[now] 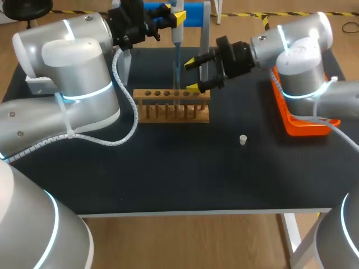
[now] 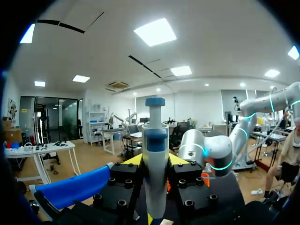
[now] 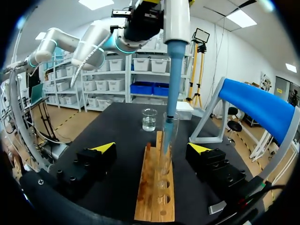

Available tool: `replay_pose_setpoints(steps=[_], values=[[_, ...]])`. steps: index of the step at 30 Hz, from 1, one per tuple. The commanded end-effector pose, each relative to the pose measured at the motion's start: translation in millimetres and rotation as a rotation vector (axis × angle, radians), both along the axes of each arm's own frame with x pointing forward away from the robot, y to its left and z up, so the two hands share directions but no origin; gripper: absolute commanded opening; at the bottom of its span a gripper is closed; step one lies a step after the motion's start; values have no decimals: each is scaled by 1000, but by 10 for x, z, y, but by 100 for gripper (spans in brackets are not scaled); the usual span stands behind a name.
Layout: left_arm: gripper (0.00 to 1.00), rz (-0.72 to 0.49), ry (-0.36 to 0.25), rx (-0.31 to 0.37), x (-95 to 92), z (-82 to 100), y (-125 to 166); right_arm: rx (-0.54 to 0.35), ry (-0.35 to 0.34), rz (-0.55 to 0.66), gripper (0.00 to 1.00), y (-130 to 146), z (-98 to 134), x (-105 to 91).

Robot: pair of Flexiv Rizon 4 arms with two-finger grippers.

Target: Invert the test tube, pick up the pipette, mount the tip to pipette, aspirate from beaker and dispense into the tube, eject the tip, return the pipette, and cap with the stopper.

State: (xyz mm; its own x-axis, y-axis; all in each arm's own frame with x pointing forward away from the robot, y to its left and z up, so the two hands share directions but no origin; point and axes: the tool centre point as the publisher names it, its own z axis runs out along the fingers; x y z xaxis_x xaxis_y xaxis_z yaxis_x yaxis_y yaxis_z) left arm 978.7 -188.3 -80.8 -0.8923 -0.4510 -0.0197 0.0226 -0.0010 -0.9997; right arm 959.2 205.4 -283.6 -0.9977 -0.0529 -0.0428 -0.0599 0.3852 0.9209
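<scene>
My left gripper (image 1: pixel 175 19) is shut on the grey and blue pipette (image 1: pixel 176 36), held upright above the wooden rack (image 1: pixel 171 105). In the left wrist view the pipette (image 2: pixel 155 159) stands between the yellow-tipped fingers (image 2: pixel 133 160). Its blue tip (image 3: pixel 174 75) reaches down into the mouth of the clear test tube (image 3: pixel 167 140), which stands upright in the rack (image 3: pixel 157 197). My right gripper (image 3: pixel 152 150) is open, its fingers still short of the tube. The beaker (image 3: pixel 149 119) of liquid stands to the left of the rack. A small white stopper (image 1: pixel 243 139) lies on the black table.
An orange tray (image 1: pixel 303 124) sits at the table's right edge under my right arm. A blue stand on a grey frame (image 1: pixel 190 11) is behind the rack, seen also as the blue stand (image 3: pixel 260 108) beside my right gripper. The rack has several vacant holes.
</scene>
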Motion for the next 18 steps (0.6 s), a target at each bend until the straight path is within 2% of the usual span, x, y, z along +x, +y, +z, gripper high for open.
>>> replay_pose_setpoints(steps=[1,8,18], values=[[0,4,0,-2,-1,0,-12,-4,13,-10,100,143,-114,78],[0,4,0,-2,-1,0,-12,-6,33,-53,100,234,-204,130],[0,4,0,-2,-1,0,-12,-54,-3,-92,100,373,-250,143]])
